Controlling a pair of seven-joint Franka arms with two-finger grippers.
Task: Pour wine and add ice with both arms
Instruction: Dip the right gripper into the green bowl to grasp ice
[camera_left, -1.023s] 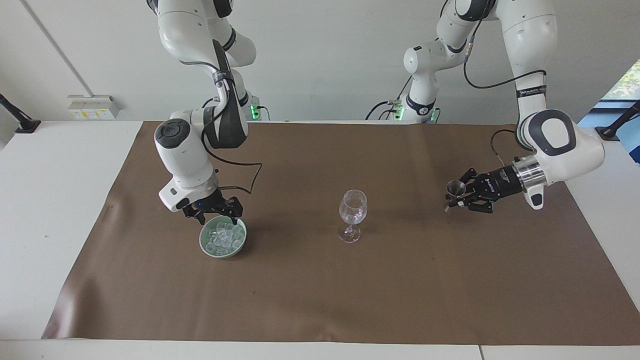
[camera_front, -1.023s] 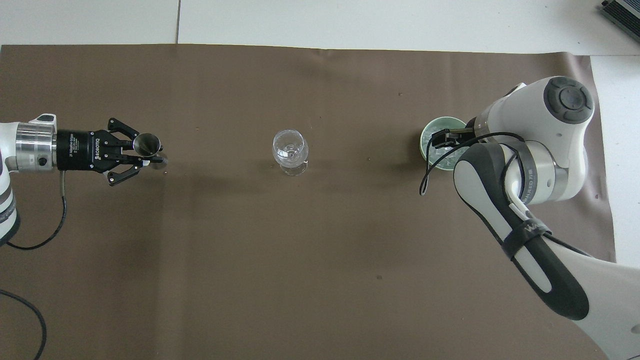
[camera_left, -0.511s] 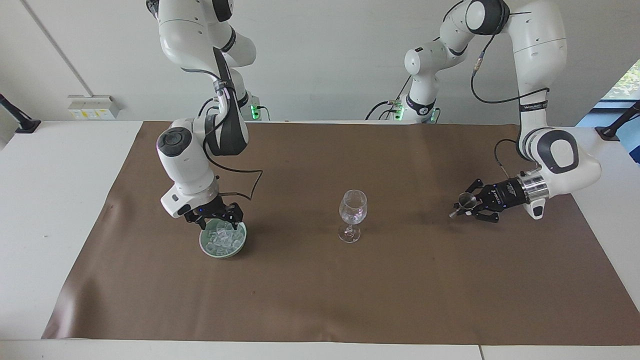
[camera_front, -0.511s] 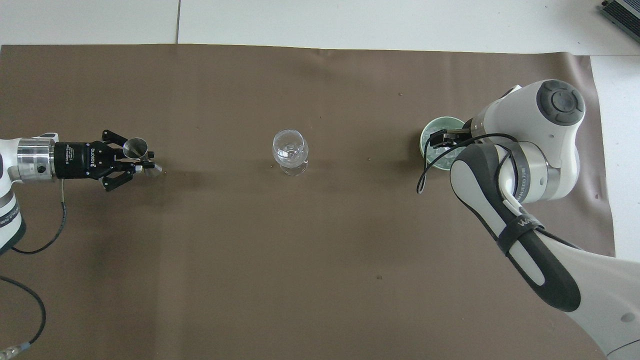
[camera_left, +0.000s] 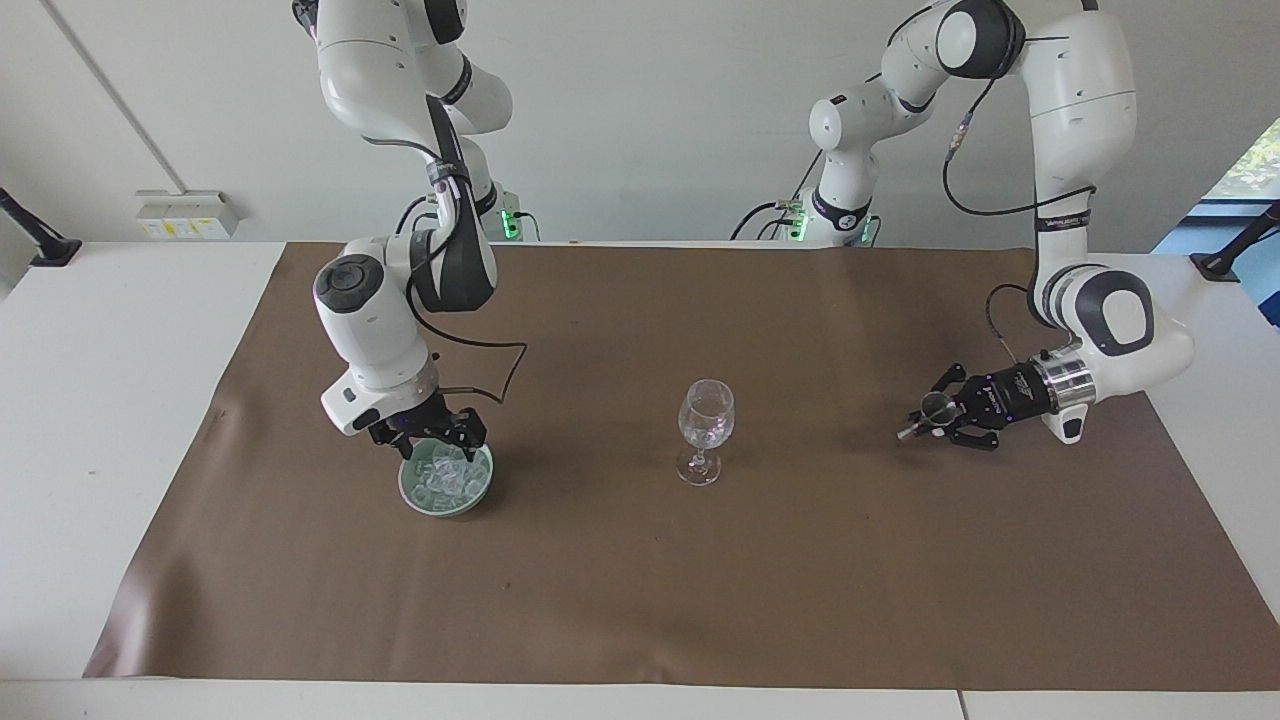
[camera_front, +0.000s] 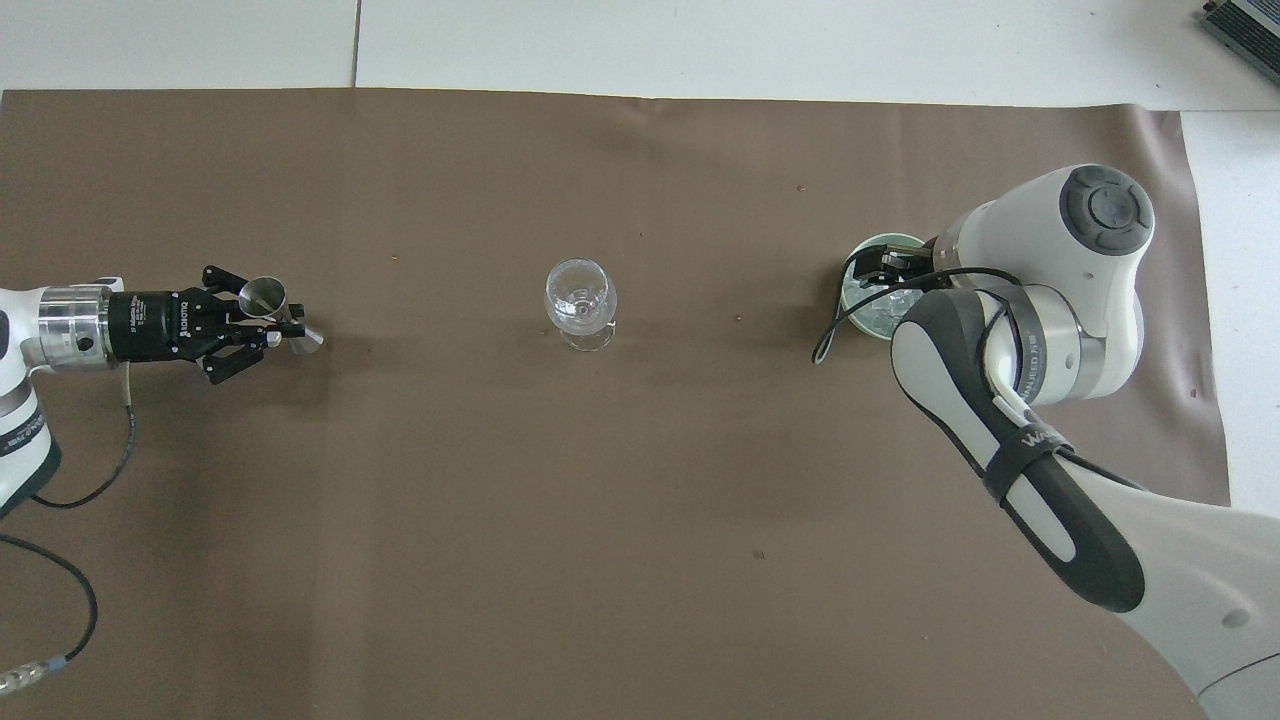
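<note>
Above the ice, right fingers spread; left fingers pinch a metal jigger

A white table, covered in the middle by a big brown mat. White table top showing at both ends and along the edge away from the robots. On the mat, a clear wine glass standing upright near the middle. Toward the right arm's end, a small pale green bowl full of clear ice. Toward the left arm's end, a small metal cup held above the mat in the left fingers. Glass, bowl and cup well apart, about in a row.
</note>
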